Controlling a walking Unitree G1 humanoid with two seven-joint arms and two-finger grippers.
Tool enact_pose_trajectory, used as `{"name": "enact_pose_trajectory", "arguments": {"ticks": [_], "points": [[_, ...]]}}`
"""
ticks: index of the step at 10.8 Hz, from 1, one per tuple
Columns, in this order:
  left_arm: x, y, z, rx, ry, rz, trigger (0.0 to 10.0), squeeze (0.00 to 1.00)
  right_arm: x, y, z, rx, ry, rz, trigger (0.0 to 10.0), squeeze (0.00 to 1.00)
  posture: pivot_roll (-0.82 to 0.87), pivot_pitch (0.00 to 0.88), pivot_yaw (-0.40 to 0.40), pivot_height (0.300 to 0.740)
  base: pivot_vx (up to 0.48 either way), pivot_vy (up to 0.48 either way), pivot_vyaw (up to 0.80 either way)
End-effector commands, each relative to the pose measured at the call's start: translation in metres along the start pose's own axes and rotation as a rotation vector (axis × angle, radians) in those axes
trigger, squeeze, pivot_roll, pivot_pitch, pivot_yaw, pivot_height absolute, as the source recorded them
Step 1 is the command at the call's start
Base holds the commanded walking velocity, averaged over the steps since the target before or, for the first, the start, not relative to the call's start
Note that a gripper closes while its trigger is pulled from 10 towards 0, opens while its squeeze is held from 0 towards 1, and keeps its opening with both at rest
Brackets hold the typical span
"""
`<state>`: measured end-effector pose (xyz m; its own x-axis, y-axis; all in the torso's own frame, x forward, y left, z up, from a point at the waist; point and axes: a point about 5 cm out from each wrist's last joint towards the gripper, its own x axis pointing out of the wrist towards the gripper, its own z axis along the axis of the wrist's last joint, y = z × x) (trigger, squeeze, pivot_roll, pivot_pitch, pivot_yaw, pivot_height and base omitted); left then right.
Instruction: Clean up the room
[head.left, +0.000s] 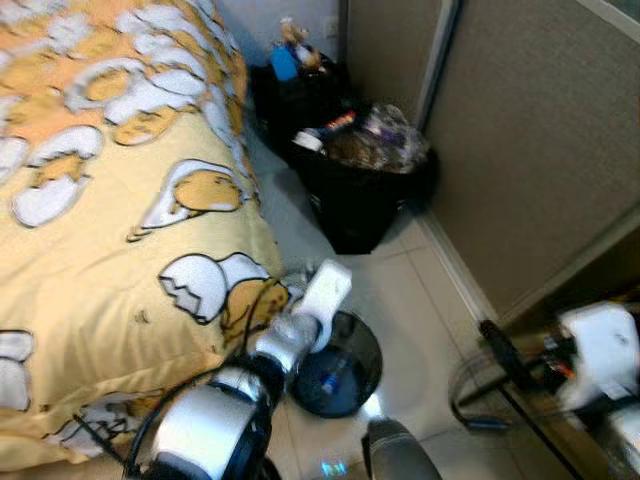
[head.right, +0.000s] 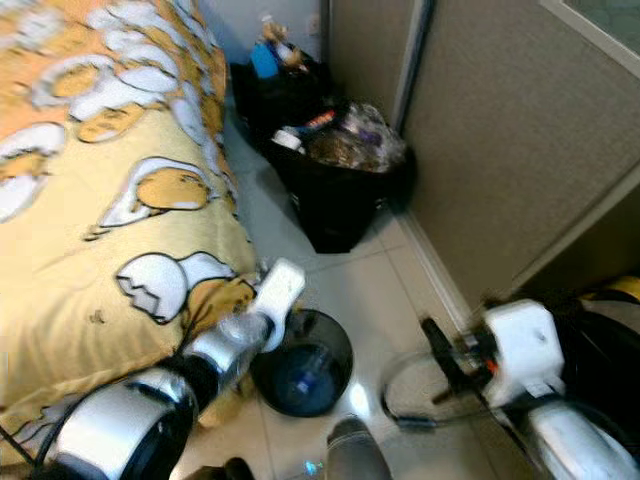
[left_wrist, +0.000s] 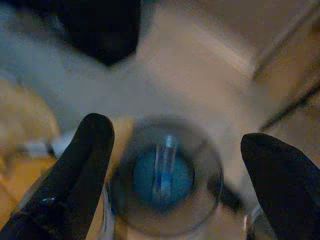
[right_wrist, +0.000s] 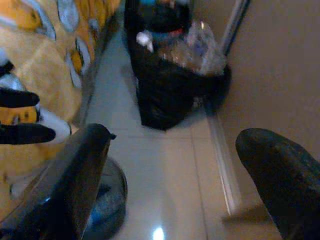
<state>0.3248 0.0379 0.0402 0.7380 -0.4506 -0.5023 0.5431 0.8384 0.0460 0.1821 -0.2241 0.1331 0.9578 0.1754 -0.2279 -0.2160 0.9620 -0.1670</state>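
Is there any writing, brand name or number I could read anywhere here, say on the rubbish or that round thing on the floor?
None can be read.
Packaging in the black trash bag: coloured patches, too blurred to tell letters.
Blue item inside the round container on the floor: no legible label.
Yellow bedspread: cartoon egg pictures, no words.

Even indoor light — all views blurred, floor glare.

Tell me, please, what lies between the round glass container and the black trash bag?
Bare tiled floor, seen in the left eye view, separates the container from the bag.
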Motion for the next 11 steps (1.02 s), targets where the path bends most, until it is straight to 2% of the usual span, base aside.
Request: {"name": "enact_pose_trajectory", "arguments": {"ticks": [1,2,3,4,5,6,8,10,11], "points": [[0.000,0.006,0.010,-0.028,-0.059,-0.001,10.0,0.00,0.002,0.002,-0.004,0.001,0.006,-0.004,10.0,0.00,-0.46,0.056,0.112,0.740,0.000,0.000,0.00],[-0.002,0.012,0.013,-0.057,-0.090,0.004,10.0,0.00,0.008,0.002,-0.005,0.010,-0.004,-0.010,10.0,0.00,-0.41,0.000,0.131,0.740,0.000,0.000,0.00],[-0.020,0.048,0.020,-0.108,-0.252,0.083,10.0,0.00,0.029,-0.001,-0.010,0.034,-0.037,-0.037,10.0,0.00,-0.30,0.000,0.125,0.740,0.000,0.000,0.00],[-0.034,0.062,0.023,-0.110,-0.324,0.136,10.0,0.00,0.041,-0.004,-0.014,0.038,-0.040,-0.049,10.0,0.00,-0.26,0.000,0.112,0.740,0.000,0.000,0.00],[-0.053,0.067,0.022,-0.040,-0.357,0.221,10.0,0.00,0.059,-0.009,-0.018,0.046,-0.044,-0.070,10.0,0.00,-0.18,0.000,0.078,0.740,0.000,0.000,0.00],[-0.063,0.066,0.014,-0.039,-0.370,0.248,10.0,0.00,0.071,-0.015,-0.018,0.051,-0.051,-0.100,10.0,0.00,-0.14,0.000,0.063,0.740,0.000,0.000,0.00],[-0.097,0.070,-0.009,-0.160,-0.437,0.306,10.0,0.00,0.094,-0.026,-0.013,0.090,-0.087,-0.150,10.0,0.00,-0.06,0.000,-0.010,0.740,0.000,0.000,0.00],[-0.106,0.077,-0.004,-0.132,-0.446,0.404,10.0,0.00,0.114,-0.008,-0.012,0.083,-0.104,-0.086,10.0,0.00,0.01,0.000,-0.074,0.740,0.000,0.000,0.00],[-0.113,0.076,-0.009,-0.097,-0.427,0.389,10.0,0.00,0.120,0.001,-0.013,0.092,-0.116,-0.070,10.0,0.00,0.03,0.000,-0.085,0.740,0.000,0.000,0.00]]}}
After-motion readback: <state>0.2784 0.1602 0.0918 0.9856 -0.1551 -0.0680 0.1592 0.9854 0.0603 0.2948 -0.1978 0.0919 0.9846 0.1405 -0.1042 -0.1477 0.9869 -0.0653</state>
